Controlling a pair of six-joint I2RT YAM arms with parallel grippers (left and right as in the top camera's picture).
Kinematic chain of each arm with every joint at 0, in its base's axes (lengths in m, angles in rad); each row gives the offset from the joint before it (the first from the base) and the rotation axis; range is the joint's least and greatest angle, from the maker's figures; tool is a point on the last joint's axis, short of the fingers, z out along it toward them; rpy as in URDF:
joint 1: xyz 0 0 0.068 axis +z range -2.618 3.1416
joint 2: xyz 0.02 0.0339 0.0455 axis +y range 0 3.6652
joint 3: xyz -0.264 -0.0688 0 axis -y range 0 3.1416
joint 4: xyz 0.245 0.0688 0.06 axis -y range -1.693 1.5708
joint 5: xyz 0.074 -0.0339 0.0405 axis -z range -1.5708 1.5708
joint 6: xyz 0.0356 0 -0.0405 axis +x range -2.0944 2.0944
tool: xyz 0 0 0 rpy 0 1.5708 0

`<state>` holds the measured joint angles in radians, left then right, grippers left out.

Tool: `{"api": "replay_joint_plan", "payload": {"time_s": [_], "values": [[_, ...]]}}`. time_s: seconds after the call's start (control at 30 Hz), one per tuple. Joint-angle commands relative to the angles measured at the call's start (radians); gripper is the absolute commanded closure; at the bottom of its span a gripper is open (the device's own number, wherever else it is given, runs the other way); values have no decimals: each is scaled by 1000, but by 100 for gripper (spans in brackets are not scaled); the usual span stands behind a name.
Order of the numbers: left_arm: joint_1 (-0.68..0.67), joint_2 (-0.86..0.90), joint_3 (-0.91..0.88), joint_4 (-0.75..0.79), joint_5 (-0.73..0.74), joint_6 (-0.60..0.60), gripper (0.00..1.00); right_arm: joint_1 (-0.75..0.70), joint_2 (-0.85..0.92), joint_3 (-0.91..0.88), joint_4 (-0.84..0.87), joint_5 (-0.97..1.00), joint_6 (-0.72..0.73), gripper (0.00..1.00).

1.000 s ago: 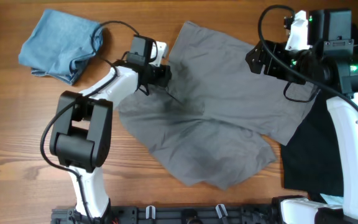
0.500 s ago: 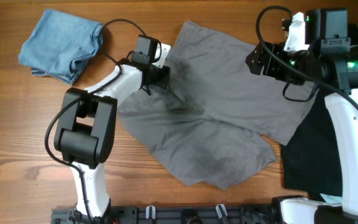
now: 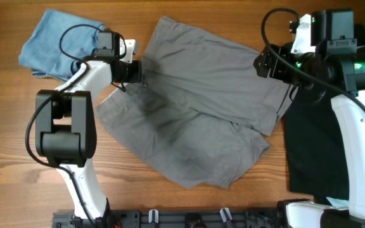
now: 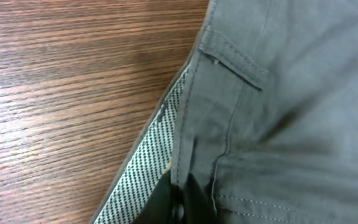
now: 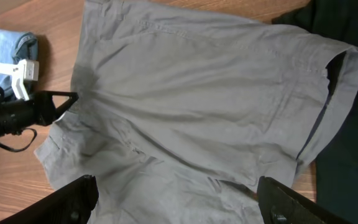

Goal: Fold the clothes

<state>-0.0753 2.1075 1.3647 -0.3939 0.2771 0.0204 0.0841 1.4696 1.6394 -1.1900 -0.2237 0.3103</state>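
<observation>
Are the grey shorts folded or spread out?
Spread out: the shorts lie open and wrinkled, both legs visible, no fold made. The left gripper pinches the waistband.

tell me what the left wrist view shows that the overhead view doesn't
Only the left wrist view: a close-up of the grey shorts, showing the dotted lining inside the waistband, a belt loop with its stitching, and the left gripper pinched on the waistband edge.
Only the overhead view: the whole garment spread out, the light-blue garment, the black garment, and the right gripper above its right side.
Both: the shorts and the wooden table.
</observation>
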Motion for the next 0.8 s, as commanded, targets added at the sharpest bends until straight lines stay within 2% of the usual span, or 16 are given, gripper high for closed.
{"api": "replay_joint_plan", "payload": {"time_s": [0.0,0.17,0.27,0.37,0.43,0.47,0.53,0.57,0.67,0.7,0.77], "values": [[36,44,-36,-38,-288,-117,96,0,13,-2,1,42,4,13],[169,40,-36,-57,-338,-203,96,0,51,-77,9,124,8,13],[235,36,-36,-60,-266,-238,96,0,98,-126,47,146,8,13],[267,11,-35,-72,-167,-238,96,0,154,-158,113,146,13,25],[270,-24,-36,-83,-129,-237,96,0,209,-163,165,146,34,36],[269,-44,-36,-88,-115,-236,92,0,235,-163,198,141,33,42],[262,-82,-36,-94,-85,-230,78,0,281,-163,269,138,32,53],[257,-105,-35,-97,-58,-230,73,0,308,-163,314,133,32,55],[243,-172,-36,-112,47,-230,55,0,388,-163,433,66,28,50],[239,-188,-36,-119,67,-230,53,0,415,-163,457,22,18,48],[225,-231,-36,-147,82,-230,51,0,467,-163,459,-79,-25,37]]}}
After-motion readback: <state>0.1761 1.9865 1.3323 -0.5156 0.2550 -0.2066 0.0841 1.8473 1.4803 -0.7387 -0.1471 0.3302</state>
